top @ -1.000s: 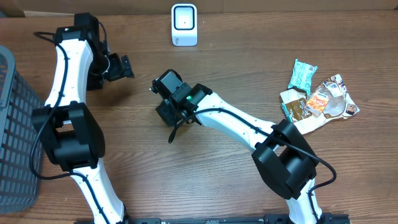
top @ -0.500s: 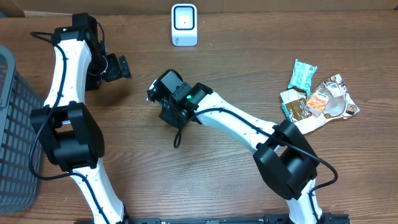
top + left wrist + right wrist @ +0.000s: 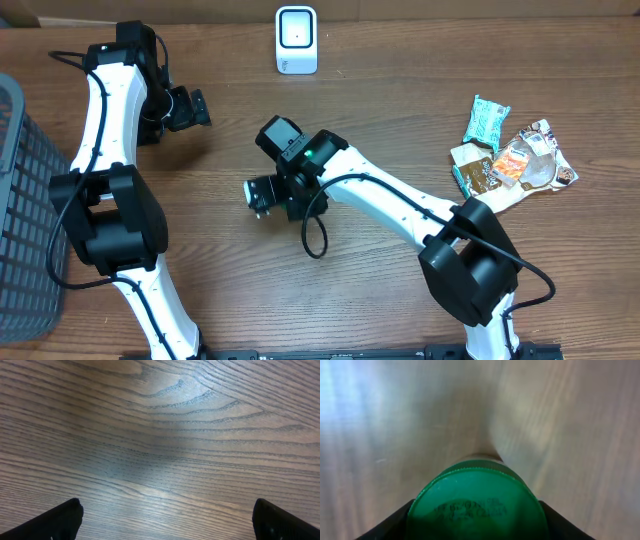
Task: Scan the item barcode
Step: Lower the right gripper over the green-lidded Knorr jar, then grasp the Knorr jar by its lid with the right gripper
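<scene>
Item: round green-lidded container (image 3: 477,502), dark code printed on the lid, pinched between the fingers of the right gripper (image 3: 261,192), centre of the overhead frame, just above the wooden surface (image 3: 360,290). Container body hidden; contents cannot be told. White box-shaped barcode scanner (image 3: 296,40) at top centre, well apart. Left gripper (image 3: 190,108), upper left, spread wide over bare wood. Dark grey mesh basket (image 3: 20,200) at left edge; inside not visible. Pile of snack packets (image 3: 510,155) at right.
</scene>
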Robot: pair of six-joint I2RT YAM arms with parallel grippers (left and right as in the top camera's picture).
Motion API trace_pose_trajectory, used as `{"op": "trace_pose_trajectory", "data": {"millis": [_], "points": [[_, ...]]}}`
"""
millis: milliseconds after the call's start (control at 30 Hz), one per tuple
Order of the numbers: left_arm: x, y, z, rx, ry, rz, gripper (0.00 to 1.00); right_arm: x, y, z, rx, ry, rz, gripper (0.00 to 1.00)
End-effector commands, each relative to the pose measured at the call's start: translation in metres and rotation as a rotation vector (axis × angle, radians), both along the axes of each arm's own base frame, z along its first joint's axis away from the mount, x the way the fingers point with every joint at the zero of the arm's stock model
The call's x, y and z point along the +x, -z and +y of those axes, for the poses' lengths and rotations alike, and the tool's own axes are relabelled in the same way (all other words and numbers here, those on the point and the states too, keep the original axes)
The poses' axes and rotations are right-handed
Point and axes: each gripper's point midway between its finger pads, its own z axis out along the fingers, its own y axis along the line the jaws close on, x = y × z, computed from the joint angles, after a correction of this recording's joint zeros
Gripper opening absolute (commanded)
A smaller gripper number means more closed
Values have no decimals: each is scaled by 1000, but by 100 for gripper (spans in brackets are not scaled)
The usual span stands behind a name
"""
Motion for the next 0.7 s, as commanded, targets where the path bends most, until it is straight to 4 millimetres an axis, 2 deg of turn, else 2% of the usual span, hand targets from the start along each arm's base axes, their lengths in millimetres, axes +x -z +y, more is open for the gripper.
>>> {"op": "trace_pose_trajectory", "data": {"millis": [0,100,200,267,333,400,500,567,667], "points": [[3,0,4,12,-18,-2,100,-37,-32,13,156,-205,113,60],[3,0,4,13,-18,-2,100,-51,-36,12,199,-247,192,60],[3,0,4,13,-18,-2,100,-53,-40,10,244,-244,237,63],[3,0,4,13,-18,-2,99,-48,-41,7,261,-228,247,73],[3,0,4,13,-18,-2,100,-42,-42,3,263,-192,251,99],[3,0,4,13,-18,-2,100,-35,-43,2,272,-107,262,100],[3,0,4,13,-18,-2,99,-19,-52,6,302,81,283,100],[3,0,4,13,-18,-2,99,-4,-65,9,326,277,306,100],[3,0,4,13,-18,-2,100,16,-92,15,380,726,427,100]]}}
